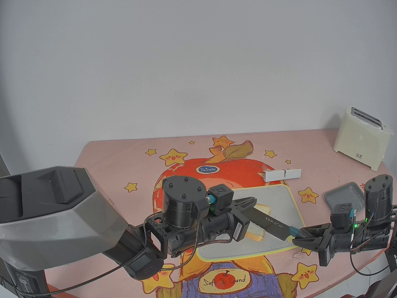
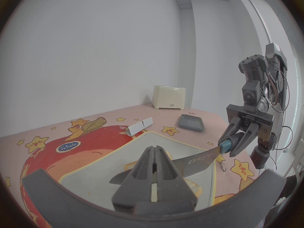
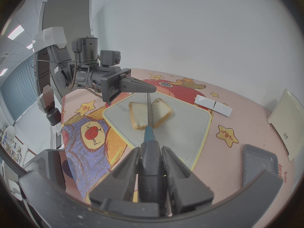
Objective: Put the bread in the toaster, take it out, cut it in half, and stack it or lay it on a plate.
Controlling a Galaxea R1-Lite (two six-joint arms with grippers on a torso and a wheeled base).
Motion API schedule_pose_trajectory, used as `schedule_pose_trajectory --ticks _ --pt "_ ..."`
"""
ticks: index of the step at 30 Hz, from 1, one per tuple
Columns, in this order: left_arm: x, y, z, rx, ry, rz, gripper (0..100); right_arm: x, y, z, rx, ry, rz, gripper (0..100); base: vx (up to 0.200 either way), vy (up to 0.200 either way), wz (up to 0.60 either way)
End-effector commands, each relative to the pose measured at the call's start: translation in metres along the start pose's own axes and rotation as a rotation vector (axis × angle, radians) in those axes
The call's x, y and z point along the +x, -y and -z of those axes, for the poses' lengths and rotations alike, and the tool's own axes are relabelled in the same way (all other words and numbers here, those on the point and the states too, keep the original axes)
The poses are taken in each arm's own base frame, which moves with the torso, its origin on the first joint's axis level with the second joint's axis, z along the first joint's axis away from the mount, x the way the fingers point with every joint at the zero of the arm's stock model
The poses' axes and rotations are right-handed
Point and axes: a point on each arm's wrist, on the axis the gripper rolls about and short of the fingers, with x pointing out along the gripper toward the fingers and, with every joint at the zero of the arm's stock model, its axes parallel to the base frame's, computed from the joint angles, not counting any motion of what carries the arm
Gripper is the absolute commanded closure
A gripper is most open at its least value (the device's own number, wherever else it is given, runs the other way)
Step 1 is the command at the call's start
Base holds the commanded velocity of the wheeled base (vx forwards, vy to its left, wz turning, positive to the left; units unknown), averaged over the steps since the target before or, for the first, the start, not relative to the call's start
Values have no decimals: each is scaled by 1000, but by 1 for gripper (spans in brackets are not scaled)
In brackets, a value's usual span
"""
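The right jaws are clamped on the dark handle of a knife (image 1: 269, 222), whose blade runs straight out from them, over the edge of the cutting board (image 1: 281, 199) and across the middle of the bread (image 3: 138, 116). The slice lies flat on the board just ahead of these jaws, one part on each side of the blade; whether it is cut right through I cannot tell. The left jaws are together with nothing between them, pointing toward the right jaws from the opposite side of the board. Their tips are over the far end of the blade and the bread's edge, but it is unclear whether they touch either. A grey plate (image 1: 345, 194) sits on the counter (image 1: 115, 162) close beside the right jaws, off the board's corner. The cream toaster (image 1: 362, 139) stands well beyond that plate, far from both pairs of jaws. A folded white card (image 1: 282, 174) lies just past the board's far edge, on the side away from both jaws.
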Motion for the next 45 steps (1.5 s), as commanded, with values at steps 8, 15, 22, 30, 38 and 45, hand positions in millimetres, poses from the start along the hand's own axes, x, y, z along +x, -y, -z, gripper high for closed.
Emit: schedule_pose_trajectory --ticks 8,15,22,30,38,45 --pt "1 0 3 -2 -11 1 100 -6 0 -7 -2 47 3 100 0 0 0" --pt "3 0 -4 2 15 0 100 1 1 -2 7 0 5 100 0 0 0" --pt "1 0 -12 6 38 1 100 3 2 -1 7 -7 4 100 0 0 0" --pt "3 -1 0 0 3 -2 100 -6 1 -9 2 55 10 100 0 0 0" --pt "4 -2 -1 2 11 -6 100 5 2 -2 9 -12 3 100 0 0 0" --pt "-2 -2 -18 8 55 -6 100 9 3 -1 12 -31 0 100 0 0 0"
